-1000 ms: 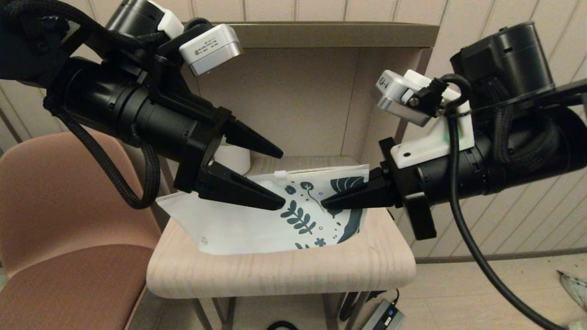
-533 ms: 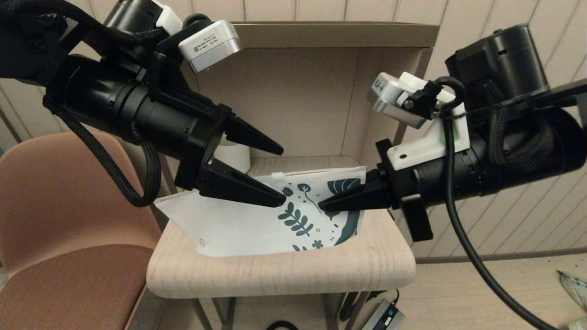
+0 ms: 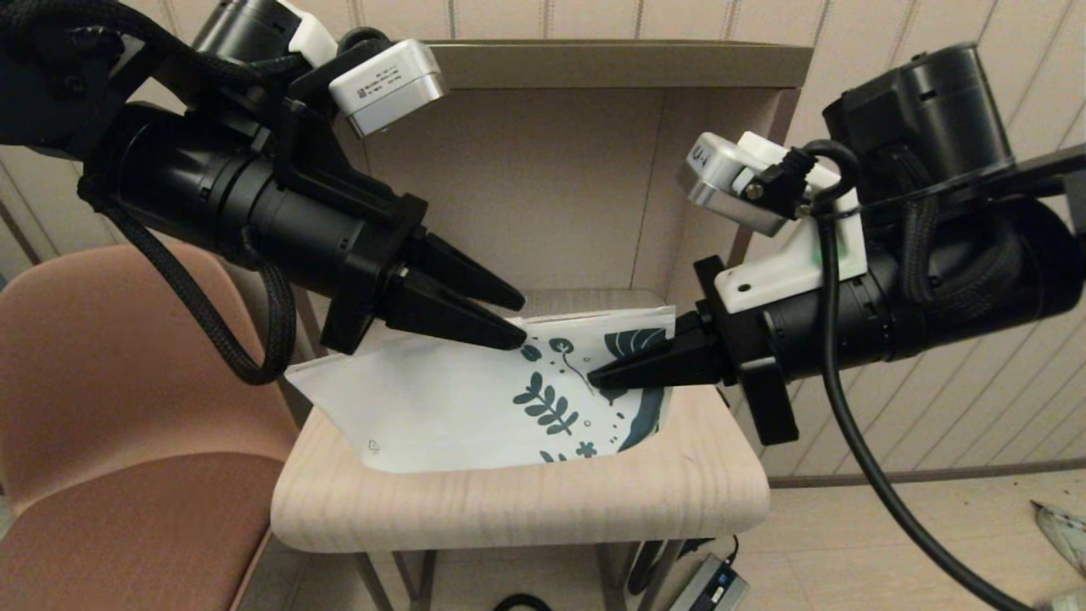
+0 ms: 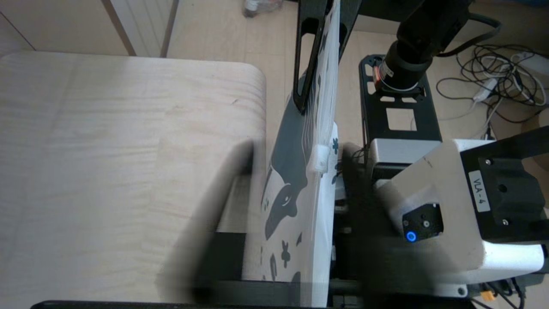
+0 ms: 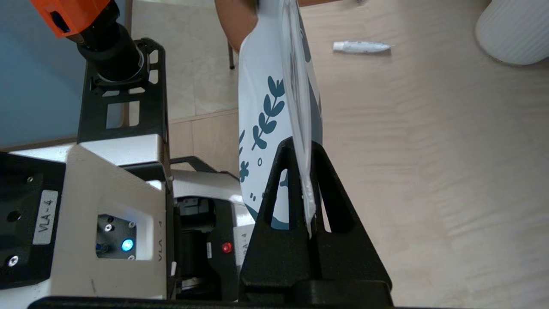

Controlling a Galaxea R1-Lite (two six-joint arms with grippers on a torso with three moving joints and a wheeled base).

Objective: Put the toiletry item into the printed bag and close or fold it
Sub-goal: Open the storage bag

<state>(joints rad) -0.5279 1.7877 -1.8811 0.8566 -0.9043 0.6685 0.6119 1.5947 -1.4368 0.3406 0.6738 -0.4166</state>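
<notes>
Pale wooden desk (image 3: 509,509): right gripper (image 3: 594,379) clamps the printed bag (image 3: 458,407) upright; left gripper (image 3: 519,318) jaws have just narrowed onto its zip slider. Toiletry tube (image 5: 361,46) lies unbagged behind.

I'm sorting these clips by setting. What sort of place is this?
Probably a lived-in room, hotel-like or home-like: a small light wood table against a panelled wall, a salmon upholstered chair beside it, a ribbed white mug and a toiletry tube on the tabletop. Cables on the floor hint at a staged test setup.
</notes>
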